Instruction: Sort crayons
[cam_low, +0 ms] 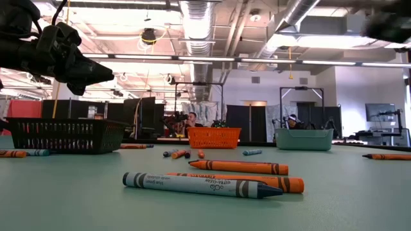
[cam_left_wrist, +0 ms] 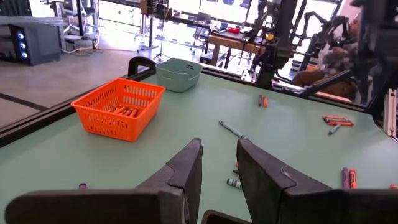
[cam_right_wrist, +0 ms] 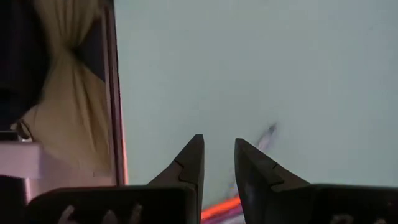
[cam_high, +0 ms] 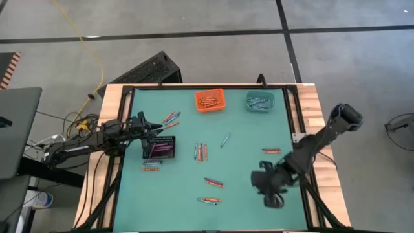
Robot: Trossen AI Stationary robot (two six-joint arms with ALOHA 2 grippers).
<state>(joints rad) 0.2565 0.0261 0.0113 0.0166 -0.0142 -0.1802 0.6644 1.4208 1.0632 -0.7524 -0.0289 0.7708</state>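
Crayons lie scattered on the green table [cam_high: 246, 207]: a cluster at the far left [cam_high: 171, 117], a row in the middle [cam_high: 201, 152], a pair at the right [cam_high: 272, 150], and others toward the near edge [cam_high: 214, 182]. In the low view, a blue-grey crayon [cam_low: 199, 185] and an orange one [cam_low: 241, 167] lie close by. My left gripper [cam_left_wrist: 219, 168] hangs open and level above the black bin [cam_high: 160, 147], holding nothing. My right gripper [cam_right_wrist: 219, 162] is open, tipped downward over the near right of the table [cam_high: 270, 194], and touches nothing.
An orange bin [cam_high: 209, 100] with crayons in it and a teal bin [cam_high: 260, 101] stand at the far edge. A black rail [cam_high: 291, 113] frames the table. In the low view, people sit in the room beyond the table.
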